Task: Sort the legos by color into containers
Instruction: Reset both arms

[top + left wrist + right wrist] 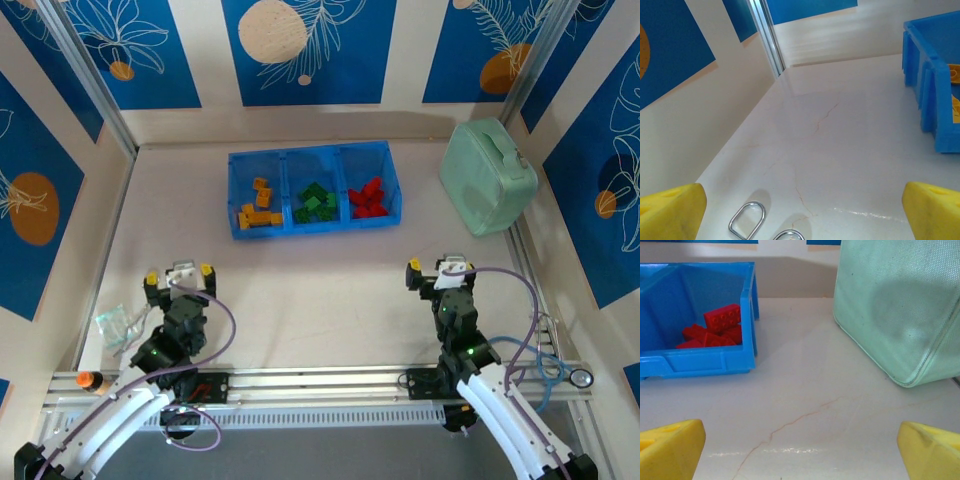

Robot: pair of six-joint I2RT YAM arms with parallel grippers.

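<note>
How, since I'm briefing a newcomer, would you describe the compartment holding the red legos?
At the far middle of the table sits a blue tray with three side-by-side compartments. Take the rightmost compartment, at the end nearest the mint-green case. It alone holds red legos; its neighbour holds green legos, and the leftmost holds yellow-orange legos.

Legos (318, 200) in tray (315, 229), case (487, 176) rightward

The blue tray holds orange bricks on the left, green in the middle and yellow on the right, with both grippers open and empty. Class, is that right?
No: the right wrist view shows red bricks, not yellow, in the right compartment of the blue tray. The rest stands: orange bricks left, green bricks middle, left gripper and right gripper open and empty.
</note>
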